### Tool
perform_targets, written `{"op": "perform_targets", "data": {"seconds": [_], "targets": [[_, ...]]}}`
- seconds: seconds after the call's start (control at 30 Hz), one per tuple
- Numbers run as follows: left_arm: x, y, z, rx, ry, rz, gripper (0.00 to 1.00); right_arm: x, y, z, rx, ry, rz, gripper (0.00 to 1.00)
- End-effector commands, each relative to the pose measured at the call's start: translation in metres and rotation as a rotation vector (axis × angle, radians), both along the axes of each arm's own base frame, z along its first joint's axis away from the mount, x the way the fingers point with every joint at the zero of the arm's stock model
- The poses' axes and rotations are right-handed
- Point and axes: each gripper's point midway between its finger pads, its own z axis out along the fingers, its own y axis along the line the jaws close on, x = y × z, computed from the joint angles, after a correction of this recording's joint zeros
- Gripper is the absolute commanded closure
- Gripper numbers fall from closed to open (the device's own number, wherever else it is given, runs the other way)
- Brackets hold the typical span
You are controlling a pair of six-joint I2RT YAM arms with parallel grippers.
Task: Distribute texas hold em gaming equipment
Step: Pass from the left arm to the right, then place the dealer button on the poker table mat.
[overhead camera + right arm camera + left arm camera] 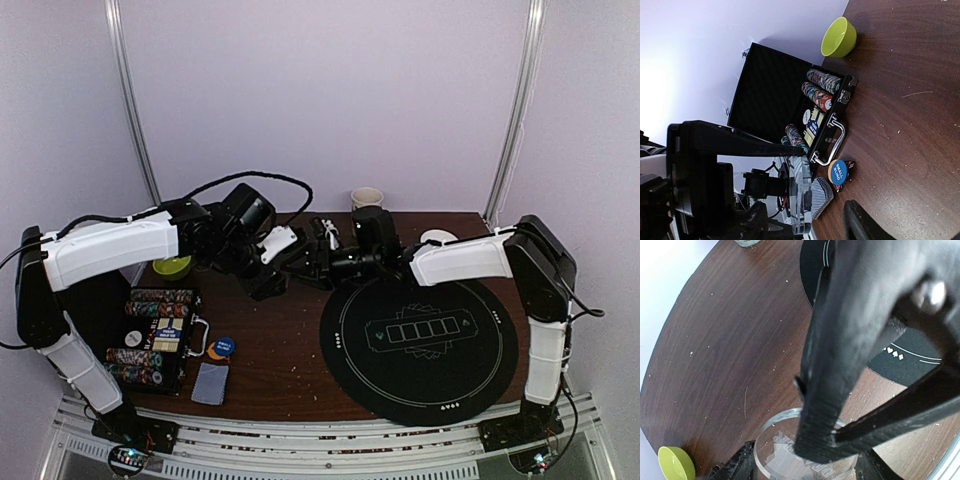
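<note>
Two robot arms meet above the table [280, 340], near the middle of its back edge, both gripper tips crowded around one small thing. It is a clear round button [785, 450], thick, like acrylic, with faint lettering on its face.

The left gripper [805, 467] has its fingers closed on the button's rim, one on each side, and holds it off the table. The right gripper [831, 177] has its fingers apart on either side of the same button [801, 195], one broad black finger in front of its face. That gripper is not pinching it yet.

The rest of the poker gear sits by the table's left edge. An open black case [160, 335] holds rows of poker chips [822, 80]. Beside the case, toward the front edge, lie an orange and blue button [838, 171] and a small stack of grey-blue cards [210, 383]. A round black mat [420, 340] covers the right half of the table.

The clear button looks light, rigid and smooth, so it may slip from hard fingers. The flat faces seem the safest place for a second grip, since the rim is already taken. A drop onto the wood could chip it.
</note>
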Motion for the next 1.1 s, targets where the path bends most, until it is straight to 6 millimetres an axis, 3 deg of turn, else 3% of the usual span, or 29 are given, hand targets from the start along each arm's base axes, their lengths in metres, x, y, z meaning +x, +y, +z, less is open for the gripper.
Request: {"op": "perform_targets", "data": {"seconds": [0.0,0.33,0.4,0.57,0.6,0.7,0.77,0.8,0.93,1.07], "targets": [[0.009,-0.008,0.024,-0.059,-0.068,-0.006,0.55,-0.009,0.015,0.01,0.046,-0.001,0.054,0.5],[0.01,-0.007,0.018,-0.047,-0.066,0.005,0.55,-0.012,0.016,0.015,0.033,-0.002,0.087,1.0],[0.01,-0.008,0.017,-0.054,-0.06,0.004,0.53,-0.009,0.011,0.012,0.007,-0.004,0.074,1.0],[0.003,-0.013,0.027,-0.131,-0.038,0.016,0.08,0.013,-0.022,0.006,-0.099,-0.063,-0.023,1.0],[0.002,-0.014,0.03,-0.157,-0.041,0.017,0.03,0.018,-0.033,0.004,-0.118,-0.066,-0.047,1.0],[-0.001,-0.02,0.036,-0.239,-0.041,0.019,0.02,0.032,-0.073,0.0,-0.158,-0.063,-0.129,1.0],[0.001,-0.023,0.038,-0.272,-0.046,0.027,0.02,0.044,-0.11,-0.009,-0.192,-0.046,-0.209,1.0],[0.003,-0.024,0.037,-0.279,-0.05,0.038,0.02,0.046,-0.131,-0.023,-0.225,-0.026,-0.251,1.0],[0.014,-0.016,0.021,-0.249,-0.027,0.094,0.02,0.057,-0.212,-0.058,-0.367,0.019,-0.437,1.0],[0.02,-0.002,0.002,-0.195,-0.02,0.144,0.02,0.059,-0.272,-0.078,-0.434,0.051,-0.582,1.0]]}}
